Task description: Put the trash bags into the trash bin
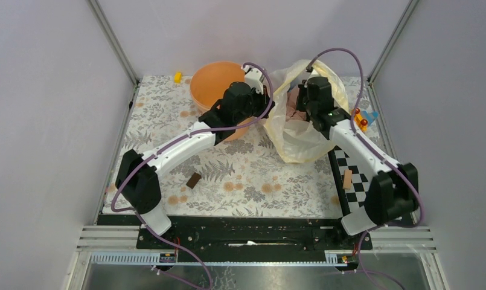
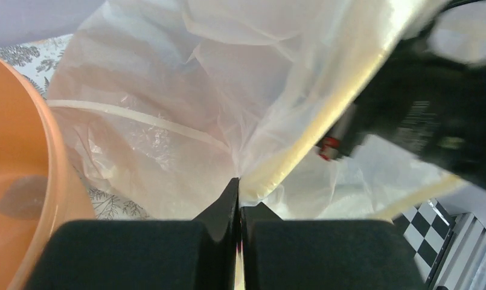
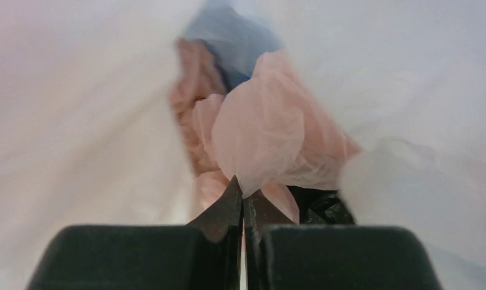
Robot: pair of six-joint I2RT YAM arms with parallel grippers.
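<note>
Trash bag [image 3: 270, 139] bunched in right hand [image 3: 243, 196]

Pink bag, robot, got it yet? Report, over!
Right gripper shut on crinkled pale-pink plastic film bag, inside translucent cream-yellow plastic bag. Left gripper shut on that outer bag's edge. Round peach-orange plastic bucket sits left of it.

Right tool [image 3: 243, 194], tips together on pink trash bag [image 3: 270, 136] amid whitish film [image 3: 77, 121]

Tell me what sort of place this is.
Probably a lab test cell: grey panels on an aluminium frame enclose a cloth-covered table, with two robot arms bolted to a black base rail.
</note>
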